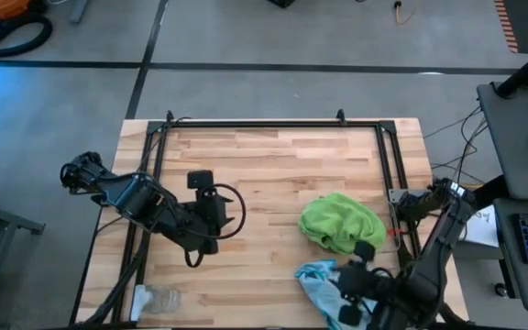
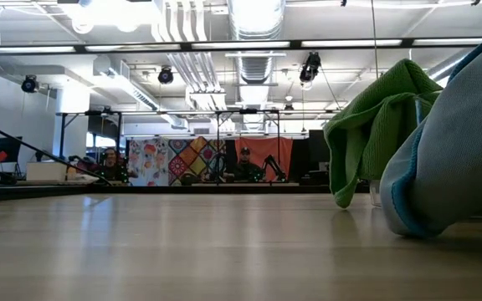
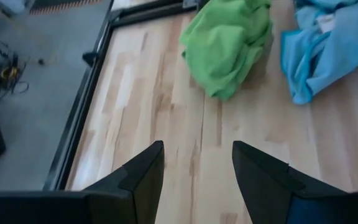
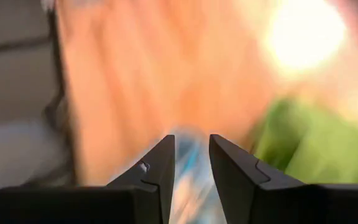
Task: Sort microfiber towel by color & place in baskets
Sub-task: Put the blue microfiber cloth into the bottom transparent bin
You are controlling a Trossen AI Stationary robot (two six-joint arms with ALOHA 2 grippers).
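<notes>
High view, table: a pale wooden table (image 1: 273,174) with a black frame along its edges carried the work.
High view, green towels: a bunched heap of lime green towels (image 1: 341,221) lay right of centre.
High view, blue towels: a crumpled pale blue heap (image 1: 319,280) lay at the near edge, just beside the green heap.
High view, left gripper: the left gripper (image 1: 211,209) hung over bare wood left of centre, well apart from both heaps.
High view, right gripper: the right gripper (image 1: 348,291) sat over the blue heap; its grip was hidden here.
High view, clear item: a small clear plastic object (image 1: 159,299) lay at the near left corner.
Low view: the green towels (image 2: 373,134) and blue towels (image 2: 454,142) rose at the right, and people (image 2: 110,160) sat far behind.
Left wrist view: the fingers (image 3: 140,177) stood wide apart over bare wood, both heaps (image 3: 232,40) beyond.
Right wrist view: the fingers (image 4: 157,171) stood close with pale blue cloth (image 4: 190,168) beyond the narrow, empty gap.
</notes>
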